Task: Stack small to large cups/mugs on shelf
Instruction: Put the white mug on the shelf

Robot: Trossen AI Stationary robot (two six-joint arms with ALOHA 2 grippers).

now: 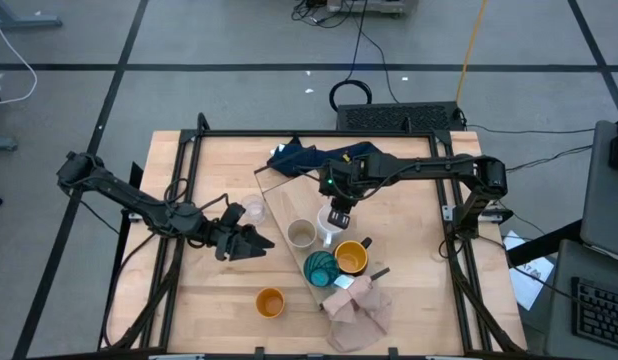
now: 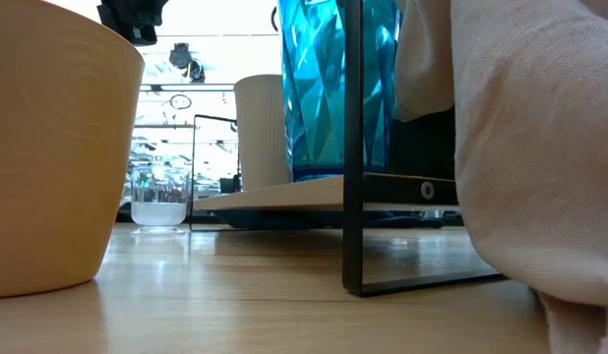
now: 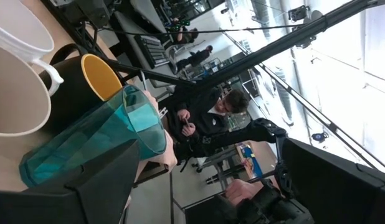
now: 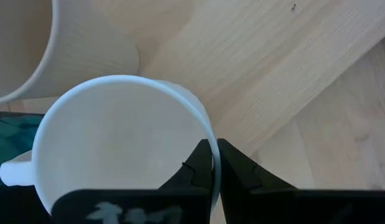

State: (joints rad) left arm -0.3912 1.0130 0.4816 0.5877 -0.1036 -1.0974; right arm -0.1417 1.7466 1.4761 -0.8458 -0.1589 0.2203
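Observation:
A long pale wood shelf (image 1: 279, 200) lies slantwise on the table. On it stand the beige-grey cup (image 1: 301, 234), the white mug (image 1: 327, 236), the teal cup (image 1: 320, 268) and the mustard-yellow mug (image 1: 350, 258). The orange cup (image 1: 270, 302) rests on its base on the table near the front edge. The clear glass (image 1: 253, 210) stands on the table left of the shelf. My right gripper (image 1: 337, 215) is over the white mug, shut on it. My left gripper (image 1: 257, 244) hovers open just left of the shelf, below the glass. My right gripper pinches the white mug's rim (image 4: 208, 134) on the side opposite its handle (image 4: 12, 171). One finger (image 4: 195, 171) is inside and one outside, coming from above and pointing down. The mug is upright over the shelf; whether its base rests there I cannot tell.
A dark blue cloth (image 1: 299, 157) lies at the shelf's far end, and a pinkish-beige cloth (image 1: 357, 305) at its near end. A black frame (image 2: 353, 147) carries the shelf above the table. People sit in the room beyond. Bare tabletop shows to the right of the shelf.

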